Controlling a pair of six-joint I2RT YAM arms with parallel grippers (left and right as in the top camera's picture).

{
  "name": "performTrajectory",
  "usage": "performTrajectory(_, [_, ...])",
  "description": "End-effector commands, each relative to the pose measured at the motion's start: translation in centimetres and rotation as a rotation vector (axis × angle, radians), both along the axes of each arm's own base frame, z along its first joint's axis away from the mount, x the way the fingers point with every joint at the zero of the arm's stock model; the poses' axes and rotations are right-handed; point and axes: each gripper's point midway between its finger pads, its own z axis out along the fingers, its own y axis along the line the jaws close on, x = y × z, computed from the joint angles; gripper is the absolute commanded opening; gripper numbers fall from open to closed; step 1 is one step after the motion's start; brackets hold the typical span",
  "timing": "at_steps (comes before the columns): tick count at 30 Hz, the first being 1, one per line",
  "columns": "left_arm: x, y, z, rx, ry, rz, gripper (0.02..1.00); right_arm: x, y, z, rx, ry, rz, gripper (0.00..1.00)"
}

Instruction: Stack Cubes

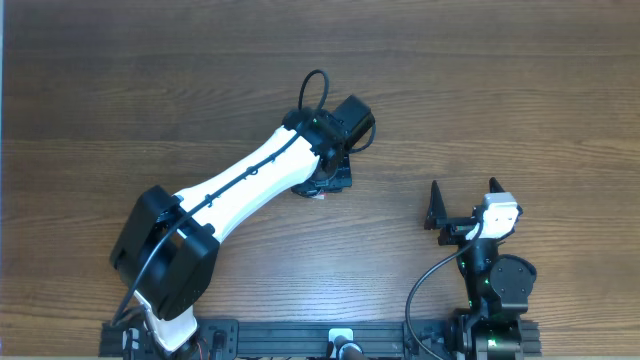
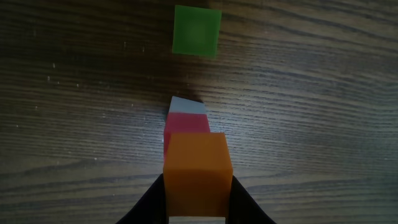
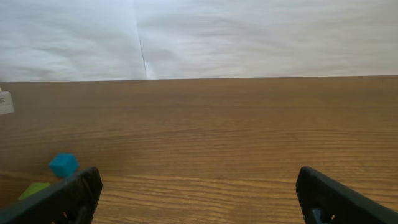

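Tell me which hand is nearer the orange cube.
Left. The left hand grips the orange cube between its fingers, over the red cube. The right hand sits open near its own base, well off to the cube's right.

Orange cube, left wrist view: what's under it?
A red cube shows below the orange cube, with a pale cube beneath that. Orange hides the rest of red, so contact can't be judged.
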Motion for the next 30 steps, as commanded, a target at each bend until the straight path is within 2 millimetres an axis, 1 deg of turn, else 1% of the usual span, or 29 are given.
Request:
performTrajectory(1, [0.09, -0.37, -0.60, 0.002, 0.014, -0.016, 0.036, -0.02, 0.23, -0.20, 0.003, 0.002, 0.011, 0.993])
performTrajectory(5, [0.04, -0.33, -1.04, 0.010, 0.023, -0.016, 0.040, -0.02, 0.23, -0.20, 0.003, 0.002, 0.011, 0.993])
performTrajectory(22, [0.03, -0.33, -1.07, 0.010, 0.024, -0.013, 0.042, -0.02, 0.23, -0.20, 0.003, 0.002, 0.011, 0.993])
performTrajectory(27, [0.04, -0.34, -0.98, 0.008, 0.022, -0.013, 0.040, -0.02, 0.23, -0.20, 0.003, 0.002, 0.011, 0.993])
performTrajectory(30, [0.10, -0.38, -0.54, 0.000, 0.013, -0.012, 0.042, -0.02, 0.23, -0.20, 0.003, 0.002, 0.011, 0.993])
